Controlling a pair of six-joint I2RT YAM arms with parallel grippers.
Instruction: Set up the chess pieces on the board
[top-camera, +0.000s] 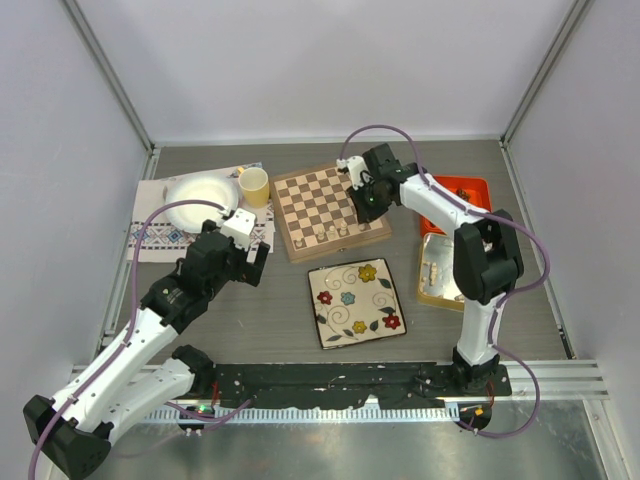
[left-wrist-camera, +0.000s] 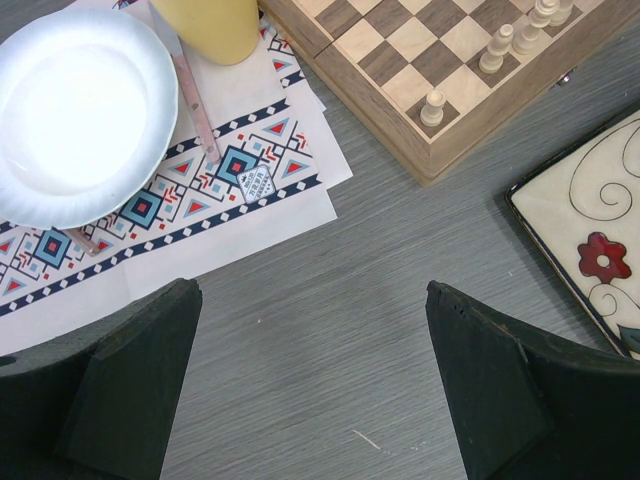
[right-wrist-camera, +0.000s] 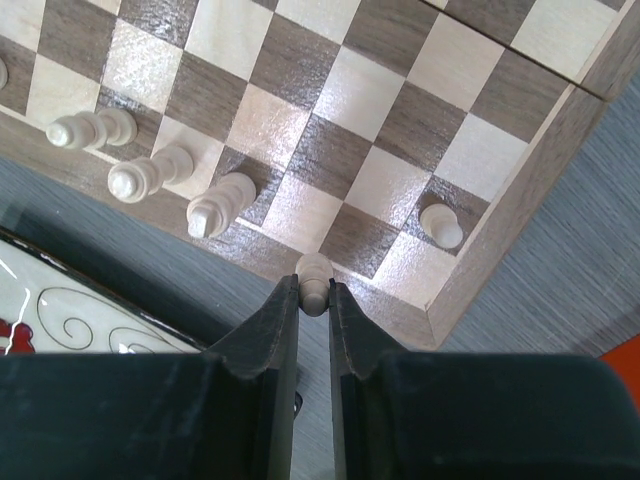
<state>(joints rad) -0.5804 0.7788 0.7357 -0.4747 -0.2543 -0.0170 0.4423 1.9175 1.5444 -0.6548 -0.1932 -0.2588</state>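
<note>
The board (top-camera: 325, 205) lies at the table's middle back. Several pale cream chess pieces (top-camera: 336, 232) stand along its near edge. My right gripper (top-camera: 363, 206) hovers over the board's right side. It is shut on one pale cream piece (right-wrist-camera: 315, 282), held above the board's near edge row (right-wrist-camera: 300, 215). Three cream pieces (right-wrist-camera: 150, 176) stand to its left and another one (right-wrist-camera: 441, 224) in the corner square. My left gripper (left-wrist-camera: 310, 300) is open and empty over bare table, left of the board (left-wrist-camera: 400, 60).
A white plate (top-camera: 200, 200) and a yellow cup (top-camera: 254, 186) rest on a patterned placemat (top-camera: 150, 238) at the left. A floral plate (top-camera: 357, 300) lies in front of the board. An orange tray (top-camera: 468, 190) and a metal tin (top-camera: 440, 272) holding pieces sit at the right.
</note>
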